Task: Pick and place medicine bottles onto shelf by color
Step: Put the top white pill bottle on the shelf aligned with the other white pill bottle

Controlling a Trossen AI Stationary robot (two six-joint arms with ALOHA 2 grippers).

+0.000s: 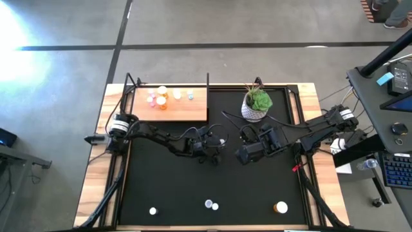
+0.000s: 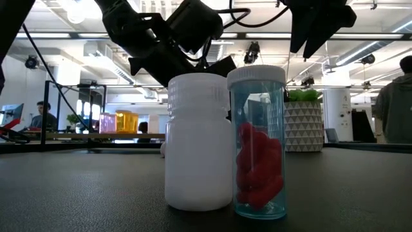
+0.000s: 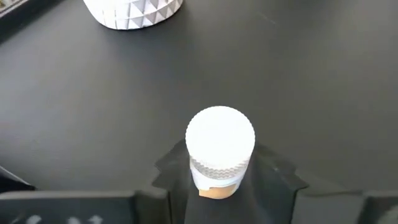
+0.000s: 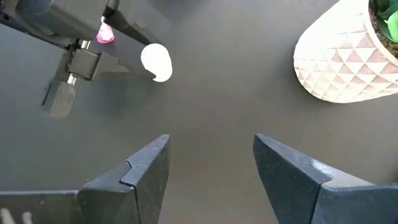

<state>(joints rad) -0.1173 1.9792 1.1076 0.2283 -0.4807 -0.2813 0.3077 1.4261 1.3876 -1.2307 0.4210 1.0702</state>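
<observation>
A white-capped orange medicine bottle [image 3: 220, 146] stands on the black mat [image 1: 193, 187] near its middle, and my left gripper [image 3: 221, 177] is shut on it; the same bottle [image 4: 155, 62] shows in the right wrist view. My right gripper [image 4: 211, 165] hangs open above the mat, beside the white-potted plant [image 1: 256, 103], with nothing between its fingers. The wooden shelf [image 1: 193, 111] lies at the far left with several small bottles [image 1: 162, 98] standing on it. More bottles stand along the near edge: one white [image 2: 198, 142], one clear blue [image 2: 259, 142], another white [image 1: 152, 211] and an orange one [image 1: 280, 207]. My left gripper pinches the orange bottle between its two fingers [image 3: 171, 171], on the body just under the white cap [image 3: 214, 186]. The fingers come slanting down from the table's left side. The bottle stays upright; its body shows below the cap.
The plant pot [image 4: 342, 56] stands just beyond my right gripper, at the far middle of the mat. A black frame [image 1: 129, 84] runs round the shelf and mat. Bare mat lies between the arms and the near-edge bottles. A desk with a keyboard [image 1: 393, 171] is off to the right.
</observation>
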